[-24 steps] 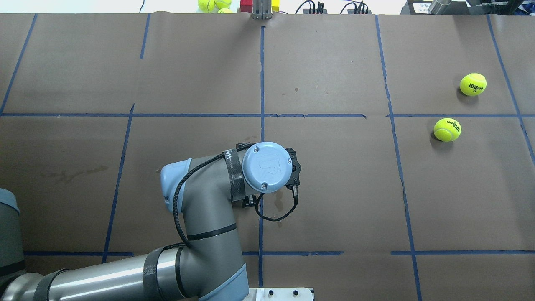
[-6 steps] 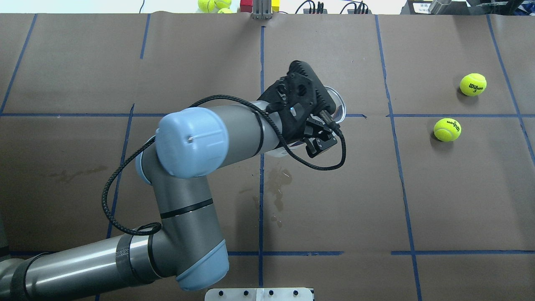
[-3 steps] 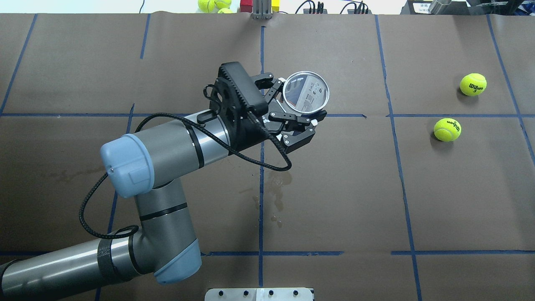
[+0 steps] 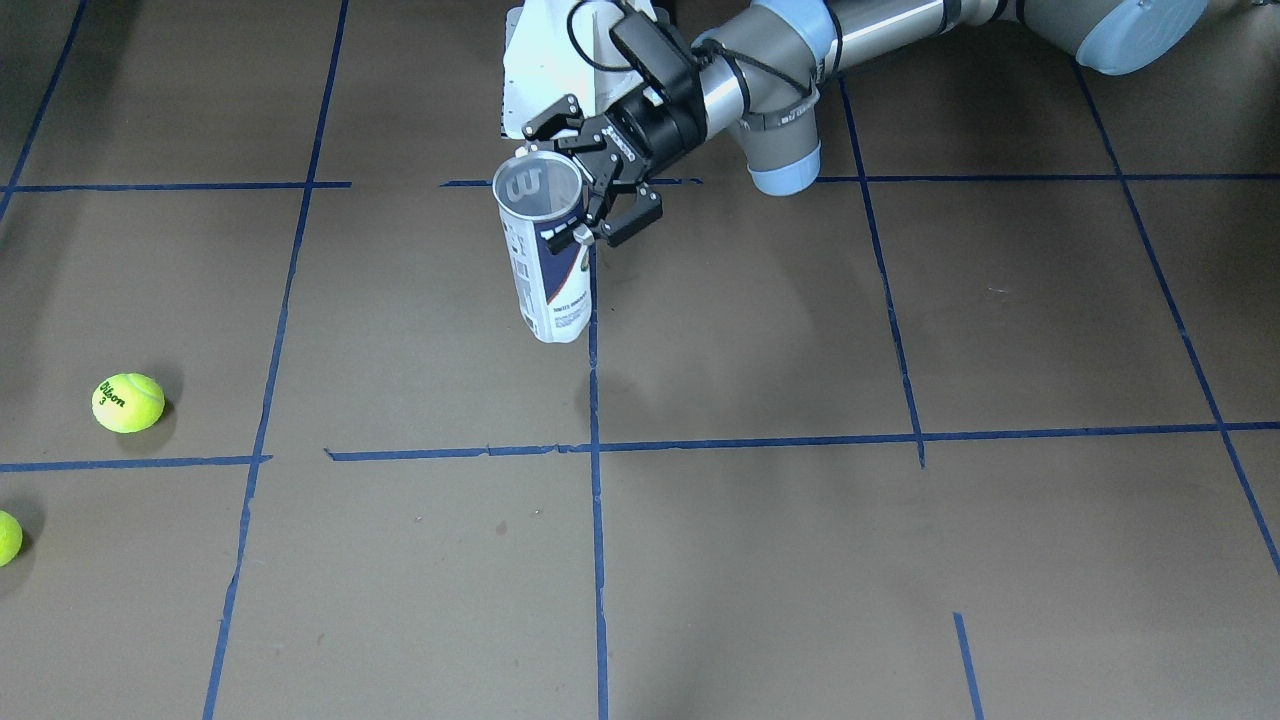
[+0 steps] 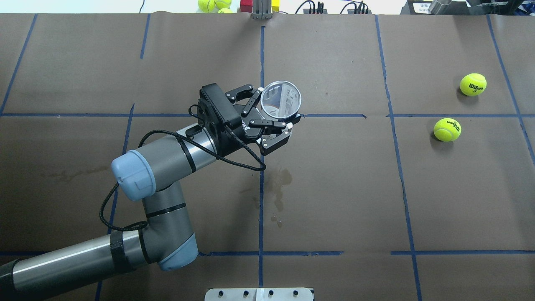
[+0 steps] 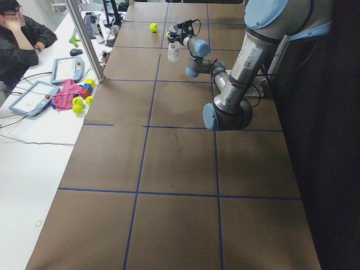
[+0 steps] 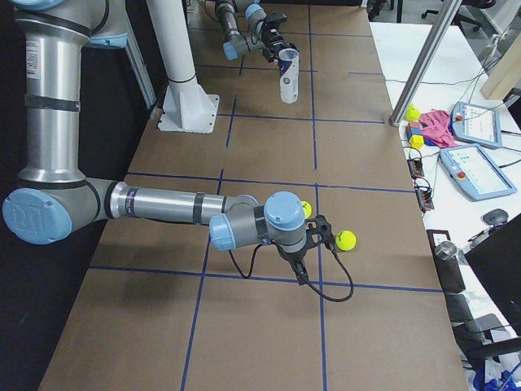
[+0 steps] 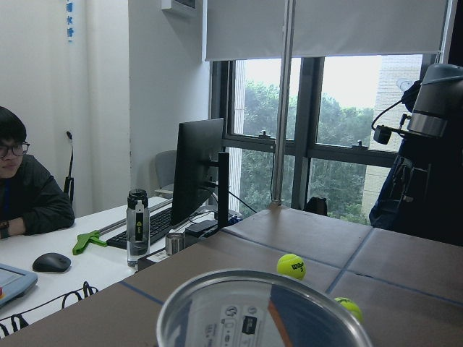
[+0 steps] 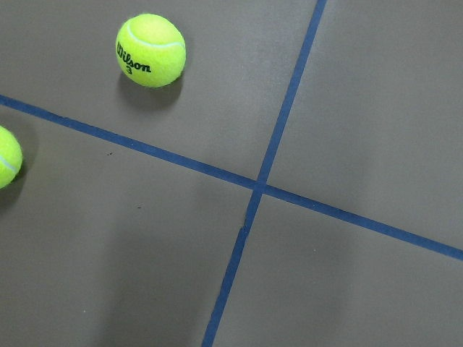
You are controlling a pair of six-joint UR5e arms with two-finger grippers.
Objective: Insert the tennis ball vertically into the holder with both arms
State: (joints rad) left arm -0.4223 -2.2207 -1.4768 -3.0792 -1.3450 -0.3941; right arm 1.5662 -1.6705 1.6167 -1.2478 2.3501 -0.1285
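Shows left gripper at centre-left, fingers clamped around the clear holder; holds it upright, open mouth up, beside the table's centre tape line; farther right, shows two tennis balls lying apart; places right gripper near them, finger spread impossible to tell.

Windows: dark-framed, daylight and green trees beyond, 12 o'clock.
Blinds: white, half lowered.
Wall: white, 10 o'clock.
Desk: white, 8 o'clock.
Table: brown paper, blue tape grid.
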